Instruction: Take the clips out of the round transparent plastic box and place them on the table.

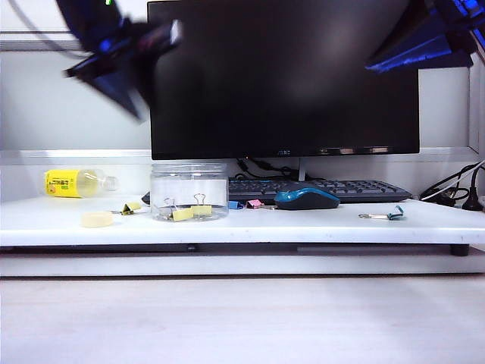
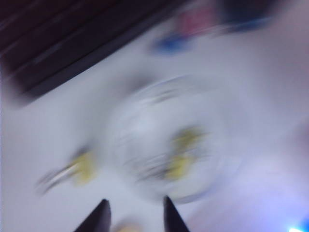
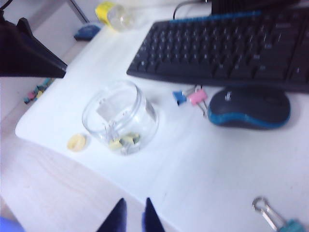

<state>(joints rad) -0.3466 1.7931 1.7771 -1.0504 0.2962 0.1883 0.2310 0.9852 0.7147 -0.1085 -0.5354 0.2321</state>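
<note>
Both tools up high, clear jar waiting on the white bench!

The squat round transparent plastic box [image 1: 189,192], ribbed-rimmed, holds two yellow clips [image 1: 191,211]; a third yellow clip [image 1: 130,207] lies just beside it. The left tool [image 2: 133,215] hangs above the box, fingers parted and empty. The right tool [image 3: 132,213] hovers by the bench [image 1: 303,225] edge, fingers narrow, holding nothing.
</note>
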